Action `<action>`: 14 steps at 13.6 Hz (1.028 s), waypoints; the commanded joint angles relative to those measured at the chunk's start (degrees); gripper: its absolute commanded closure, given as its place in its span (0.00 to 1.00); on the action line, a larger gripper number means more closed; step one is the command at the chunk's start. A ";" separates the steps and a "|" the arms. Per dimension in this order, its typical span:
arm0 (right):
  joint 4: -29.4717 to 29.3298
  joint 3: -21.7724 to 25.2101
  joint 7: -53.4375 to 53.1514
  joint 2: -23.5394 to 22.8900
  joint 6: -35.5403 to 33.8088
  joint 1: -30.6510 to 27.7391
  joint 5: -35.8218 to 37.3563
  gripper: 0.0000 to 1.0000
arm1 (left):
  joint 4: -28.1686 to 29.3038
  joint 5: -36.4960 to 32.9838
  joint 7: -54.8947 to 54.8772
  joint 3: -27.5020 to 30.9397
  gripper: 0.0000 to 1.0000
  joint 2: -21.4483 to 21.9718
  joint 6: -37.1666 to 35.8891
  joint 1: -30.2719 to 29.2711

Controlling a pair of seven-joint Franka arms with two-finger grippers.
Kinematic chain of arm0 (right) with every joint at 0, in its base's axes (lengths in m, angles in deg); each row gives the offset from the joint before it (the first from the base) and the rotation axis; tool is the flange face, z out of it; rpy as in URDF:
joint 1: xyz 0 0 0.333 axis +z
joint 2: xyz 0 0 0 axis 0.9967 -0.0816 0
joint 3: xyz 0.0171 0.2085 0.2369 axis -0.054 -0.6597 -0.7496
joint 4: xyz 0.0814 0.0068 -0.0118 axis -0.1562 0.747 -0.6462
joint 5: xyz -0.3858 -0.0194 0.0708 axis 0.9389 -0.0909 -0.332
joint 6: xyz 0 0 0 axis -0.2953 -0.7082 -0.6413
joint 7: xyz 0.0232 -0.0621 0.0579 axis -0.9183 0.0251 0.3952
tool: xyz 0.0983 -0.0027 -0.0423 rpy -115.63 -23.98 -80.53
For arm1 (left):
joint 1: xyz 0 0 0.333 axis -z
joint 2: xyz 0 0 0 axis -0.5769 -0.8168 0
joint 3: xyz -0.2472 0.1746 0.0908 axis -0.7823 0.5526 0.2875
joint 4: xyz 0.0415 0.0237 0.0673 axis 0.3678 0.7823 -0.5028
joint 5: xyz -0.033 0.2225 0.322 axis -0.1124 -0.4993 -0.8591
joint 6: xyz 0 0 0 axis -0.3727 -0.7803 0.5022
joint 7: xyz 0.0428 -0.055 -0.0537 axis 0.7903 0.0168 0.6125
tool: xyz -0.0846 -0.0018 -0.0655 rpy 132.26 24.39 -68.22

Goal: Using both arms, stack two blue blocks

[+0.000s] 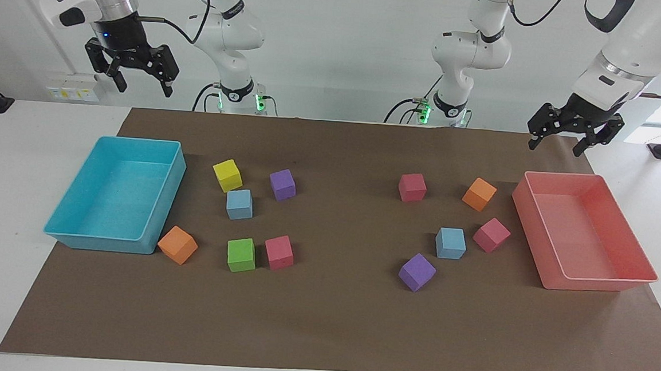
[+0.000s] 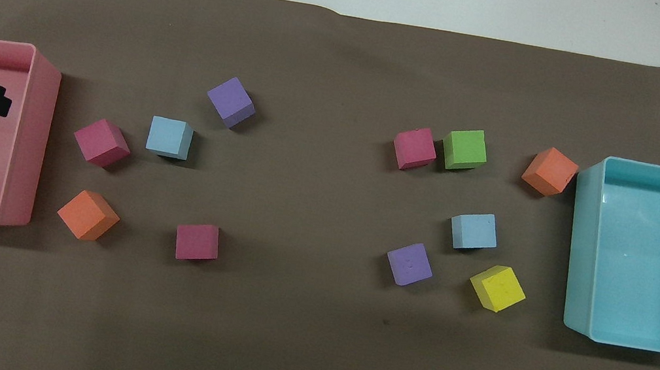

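Facing view: two light sky-blue foam cubes lie well apart on brown paper mat point(image 1: 322, 322) — first blue cube point(image 1: 239, 204) toward right arm's end, just beside yellow foam cube point(image 1: 227, 175); second blue cube point(image 1: 450, 243) toward left arm's end, beside pink foam cube point(image 1: 491, 235). Neither touched; stacking not begun. Right gripper point(image 1: 140, 85) raised over turquoise plastic tray point(image 1: 159, 221), fingers spread wide, empty. Left gripper point(image 1: 560, 143) raised over pink plastic tray point(image 1: 600, 282), fingers apart, empty. Next move, likely — each arm descends onto its nearer blue cube without nudging neighbours.
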 commanded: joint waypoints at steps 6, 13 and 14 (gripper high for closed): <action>0.08 -0.06 1.27 -0.07 0.11 -0.80 -1.91 0.00 | -0.75 0.32 -0.62 -0.34 0.00 0.10 -2.42 -1.28; 0.26 -0.15 1.18 0.11 0.19 -0.72 -1.82 0.00 | 3.74 0.32 -0.62 -0.42 0.00 2.82 -1.90 -2.16; 0.26 -0.15 1.18 0.11 0.19 -0.72 -1.82 0.00 | 3.74 0.32 -0.53 -0.34 0.00 2.82 -1.90 -2.08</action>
